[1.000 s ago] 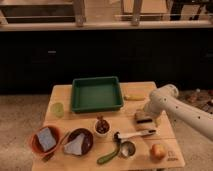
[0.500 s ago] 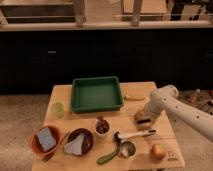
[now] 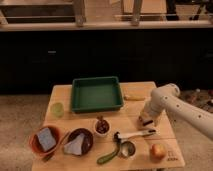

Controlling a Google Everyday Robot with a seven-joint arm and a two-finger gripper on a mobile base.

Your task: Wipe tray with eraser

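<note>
A green tray (image 3: pixel 97 93) sits at the back middle of the wooden table (image 3: pixel 65 92). My white arm reaches in from the right, and my gripper (image 3: pixel 146 120) is low over the table's right side, right of the tray and apart from it. A dark small object under the gripper may be the eraser (image 3: pixel 145 122); I cannot tell whether it is held.
A banana (image 3: pixel 133 97) lies right of the tray. A light green cup (image 3: pixel 58 108) stands at the left. Two brown bowls (image 3: pixel 45 139) (image 3: pixel 80 141), a small cup (image 3: pixel 102 126), a spatula (image 3: pixel 134 134), a metal measuring cup (image 3: pixel 127 149), a cucumber (image 3: pixel 107 158) and an apple (image 3: pixel 158 151) fill the front.
The arm and gripper have barely moved; nothing else has moved.
</note>
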